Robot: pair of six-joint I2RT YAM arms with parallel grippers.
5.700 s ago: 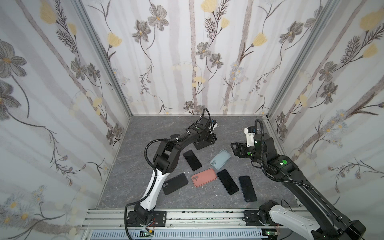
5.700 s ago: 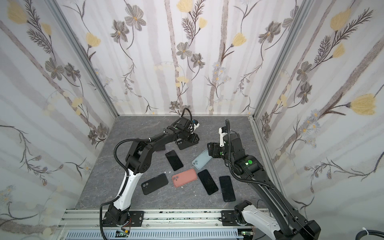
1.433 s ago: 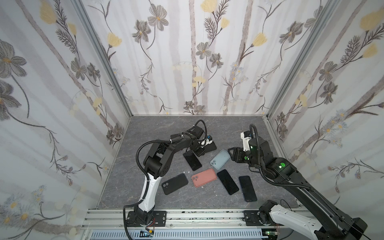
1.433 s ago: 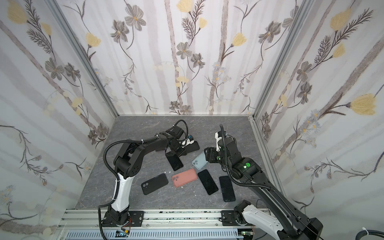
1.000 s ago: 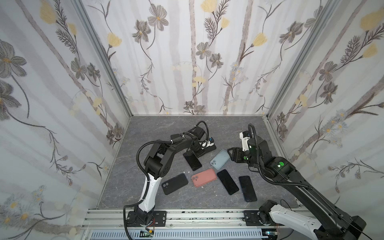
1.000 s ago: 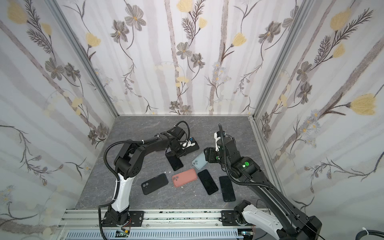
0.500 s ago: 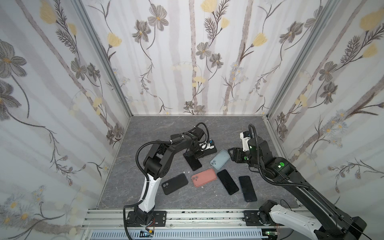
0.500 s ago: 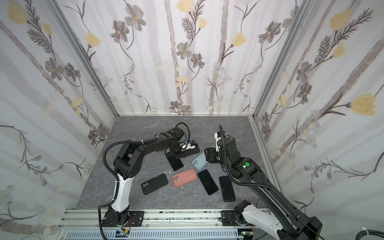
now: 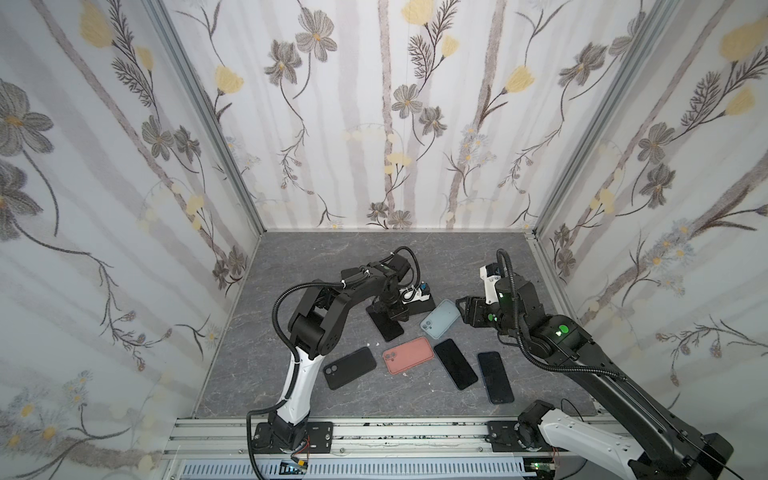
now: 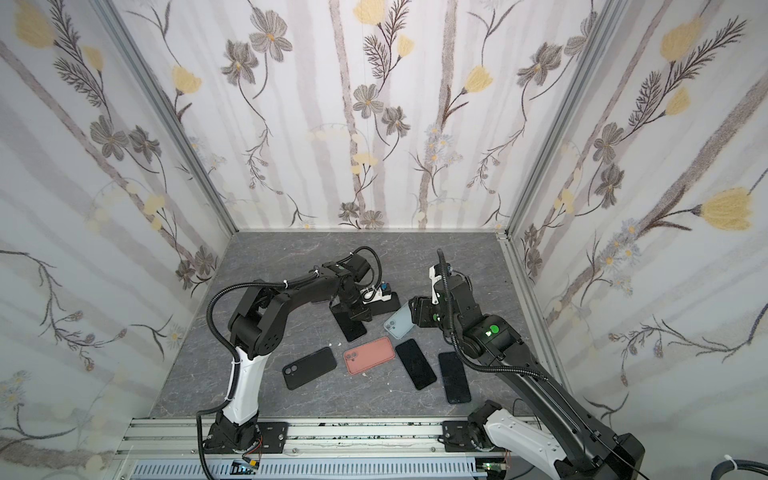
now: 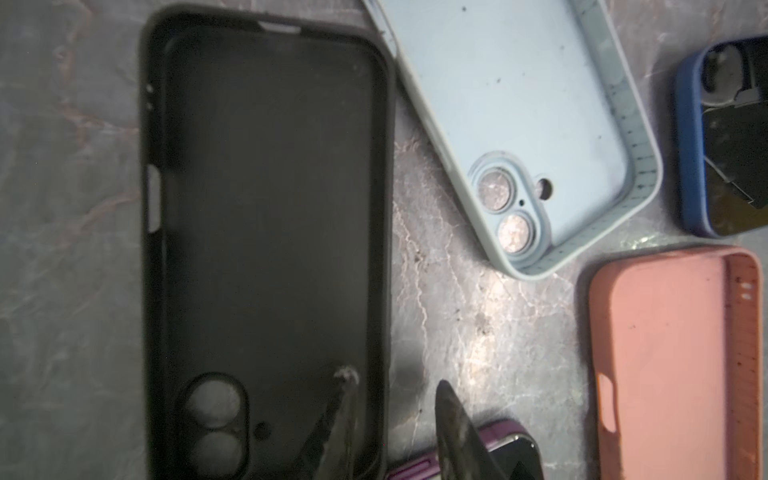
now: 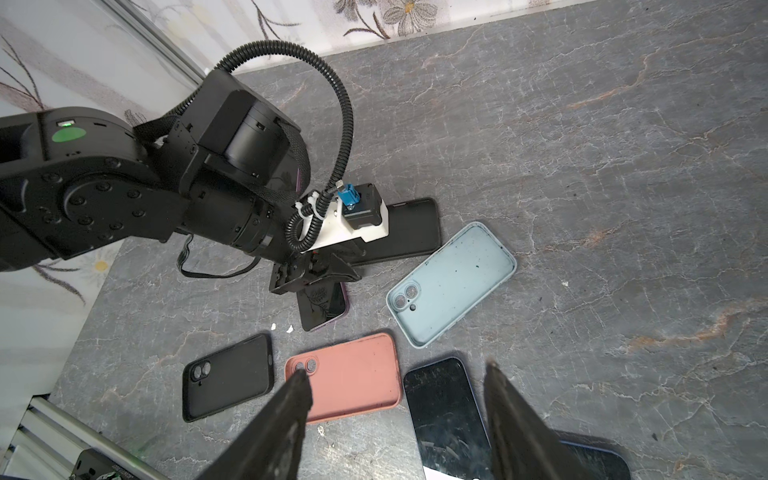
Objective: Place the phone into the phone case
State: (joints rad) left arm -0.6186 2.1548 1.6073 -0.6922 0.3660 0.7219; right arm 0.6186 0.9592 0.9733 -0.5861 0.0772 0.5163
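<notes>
Closest to me, on the near side of both grippers, a row of things lies flat on the grey table (image 9: 291, 270). It holds a spare black case (image 9: 350, 368) and a salmon case (image 9: 408, 355), both hollow side up, then a blue-edged phone (image 9: 455, 363) and a dark phone (image 9: 494, 377), both screen up. The salmon case sits on the near side of the left gripper (image 11: 394, 379), and the two phones lie on the near side of the right gripper (image 12: 397, 370).

A little farther in is the purple phone (image 12: 326, 309), flat on the table with its screen up. Its long axis runs from under the left gripper out toward me, tilted slightly to the right. Its far end is hidden beneath the fingers and its near end points at the salmon case. The left gripper hangs low over that far end with its jaws parted and nothing between them. In the left wrist view one finger (image 11: 332, 419) overlaps the camera-hole end of the black case (image 11: 266, 208) and the other stands beside the phone's purple edge. I cannot tell whether either touches.

The black case lies hollow side up just beyond the left gripper, under its wrist camera, with its long axis roughly at a right angle to the phone's. Between the two grippers rests a light blue case (image 9: 440, 318), hollow side up, camera holes at its near end. The right gripper hovers above the table beside that case, jaws wide apart and empty
</notes>
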